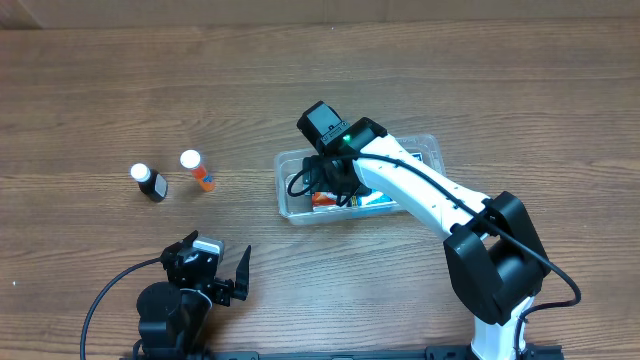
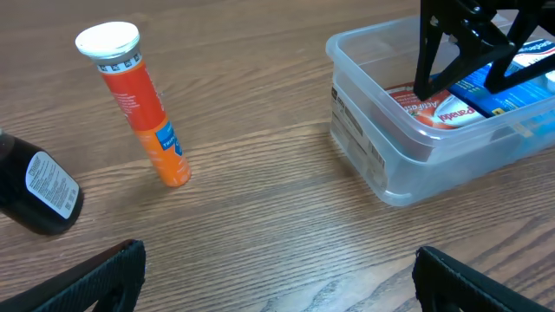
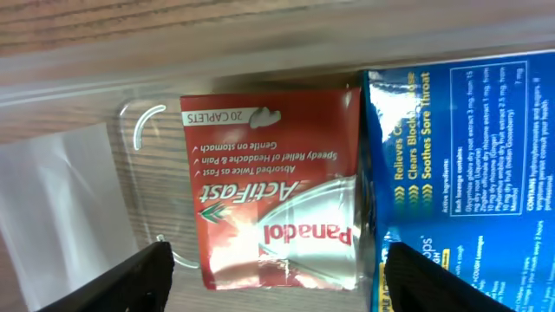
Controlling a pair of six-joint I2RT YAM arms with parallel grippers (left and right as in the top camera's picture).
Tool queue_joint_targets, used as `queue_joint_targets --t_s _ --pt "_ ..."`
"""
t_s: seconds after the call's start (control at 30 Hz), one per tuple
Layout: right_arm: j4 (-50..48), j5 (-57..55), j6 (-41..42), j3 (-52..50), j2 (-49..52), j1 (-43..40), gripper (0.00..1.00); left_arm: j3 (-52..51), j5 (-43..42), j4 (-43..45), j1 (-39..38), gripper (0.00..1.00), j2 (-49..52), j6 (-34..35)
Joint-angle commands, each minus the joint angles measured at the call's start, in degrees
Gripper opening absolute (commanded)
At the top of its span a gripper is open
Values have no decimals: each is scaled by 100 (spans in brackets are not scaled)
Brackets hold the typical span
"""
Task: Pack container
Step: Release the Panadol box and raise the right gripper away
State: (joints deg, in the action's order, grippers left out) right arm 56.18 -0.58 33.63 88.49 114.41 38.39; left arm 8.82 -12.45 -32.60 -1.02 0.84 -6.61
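Container (image 1: pixel 428 152) (image 2: pixel 381 165): clear plastic tub, rectangular, rounded corners, rimmed, shallow. Upright, open top. Sits flat on counter (image 1: pixel 100 80), right of centre, long axis left-right. Inside: red box (image 3: pixel 269 208), blue box (image 3: pixel 460 173), flat, side by side.

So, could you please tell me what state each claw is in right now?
Left claw: open, holding nothing.
Right claw: open, above the red cardboard Panadol box.

L arm (image 1: pixel 165 312) sits folded low at near-left, wrist tucked in. Left tool (image 1: pixel 215 265) points fwd, jaws spread wide, nothing btwn them. R arm (image 1: pixel 430 195) stretches diagonally from its base at near-right, wrist bent down. Right tool (image 1: pixel 322 188) aims straight down, jaws apart, nothing gripped.
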Motion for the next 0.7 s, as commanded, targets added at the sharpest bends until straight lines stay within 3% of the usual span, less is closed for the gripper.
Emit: queue_joint_targets --t_s 0.0,0.23,0.4,0.47,0.5,0.67 --pt "-13 -376 -208 140 -216 17 79 -2 -68 -31 46 100 -50 -111" --pt "365 -586 -208 251 -1729 -140 78 -2 -68 -31 46 100 -50 -111" --pt "704 -588 -201 251 -2754 -920 78 -2 -68 -31 46 100 -50 -111" --pt "820 -586 -188 251 -3108 -1438 86 -2 -68 -31 46 100 -50 -111" --pt "872 -579 -184 251 -3285 -1746 100 -2 -68 -31 46 100 -50 -111" --pt "1040 -225 -190 251 -3738 -2876 100 -2 -68 -31 46 100 -50 -111"
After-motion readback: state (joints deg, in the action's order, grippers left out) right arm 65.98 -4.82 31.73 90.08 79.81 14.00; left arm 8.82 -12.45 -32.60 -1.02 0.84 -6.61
